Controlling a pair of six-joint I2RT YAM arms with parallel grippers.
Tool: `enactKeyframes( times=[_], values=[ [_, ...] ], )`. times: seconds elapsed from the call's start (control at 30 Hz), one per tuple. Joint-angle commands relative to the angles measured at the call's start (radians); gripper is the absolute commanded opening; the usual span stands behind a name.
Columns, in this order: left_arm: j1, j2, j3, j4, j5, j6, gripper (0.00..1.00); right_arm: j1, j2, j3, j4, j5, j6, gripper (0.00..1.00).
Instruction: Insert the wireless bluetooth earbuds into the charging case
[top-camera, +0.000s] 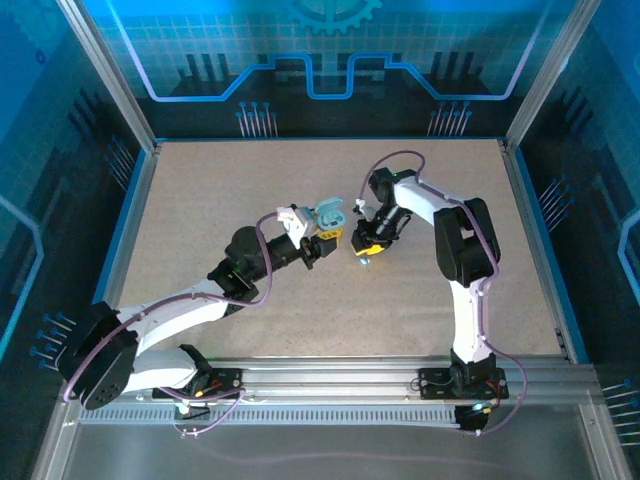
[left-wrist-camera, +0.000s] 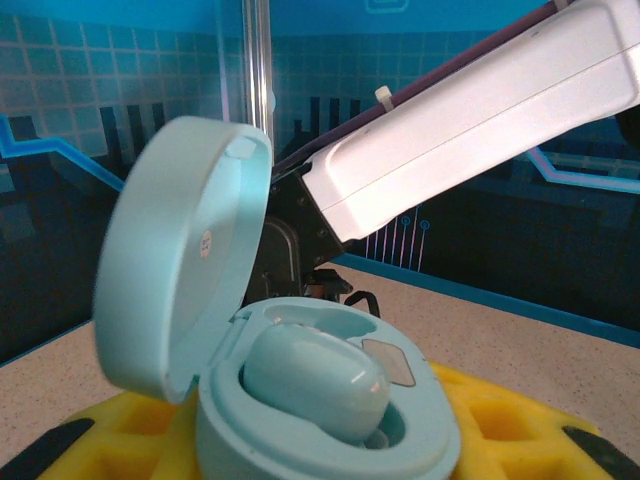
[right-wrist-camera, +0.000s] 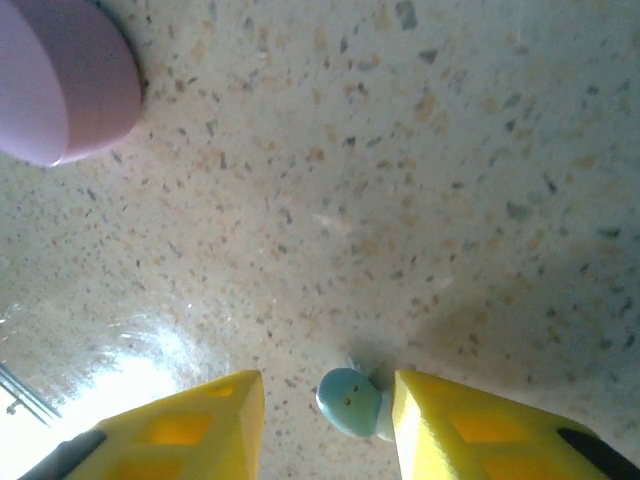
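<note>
A teal charging case (left-wrist-camera: 330, 440) stands open with its lid (left-wrist-camera: 180, 260) tipped up to the left. One teal earbud (left-wrist-camera: 315, 380) sits in a socket of it, and the socket behind is bare. My left gripper (left-wrist-camera: 320, 445) is shut on the case, with a yellow finger (left-wrist-camera: 510, 420) on either side. In the top view this case (top-camera: 330, 213) is held above mid-table by the left gripper (top-camera: 325, 240). My right gripper (right-wrist-camera: 328, 410) points down at the table, open. A second teal earbud (right-wrist-camera: 350, 402) lies between its fingers, against the right finger (right-wrist-camera: 470, 430) and apart from the left one.
A purple rounded case (right-wrist-camera: 60, 80) rests on the speckled tabletop (right-wrist-camera: 350, 200) ahead of the right gripper. The right arm's white link (left-wrist-camera: 480, 120) crosses just behind the teal case. In the top view the two grippers are close together, the right gripper (top-camera: 367, 250) beside the left.
</note>
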Motion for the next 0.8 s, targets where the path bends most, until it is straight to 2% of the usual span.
enactKeyframes(
  times=[0.0, 0.2, 0.43, 0.77],
  values=[
    [-0.006, 0.017, 0.04, 0.013, 0.016, -0.008, 0.3, 0.007, -0.05, -0.022, -0.02, -0.013, 0.014, 0.41],
    [-0.006, 0.021, 0.045, 0.018, 0.02, -0.012, 0.3, 0.012, -0.071, -0.004, -0.011, 0.037, 0.013, 0.41],
    [-0.007, 0.01, 0.041, 0.014, 0.013, -0.011, 0.3, 0.053, -0.013, 0.048, -0.05, 0.109, -0.046, 0.42],
    [-0.007, 0.008, 0.04, 0.014, 0.016, -0.012, 0.3, 0.077, 0.052, 0.087, -0.067, 0.126, -0.072, 0.42]
  ],
)
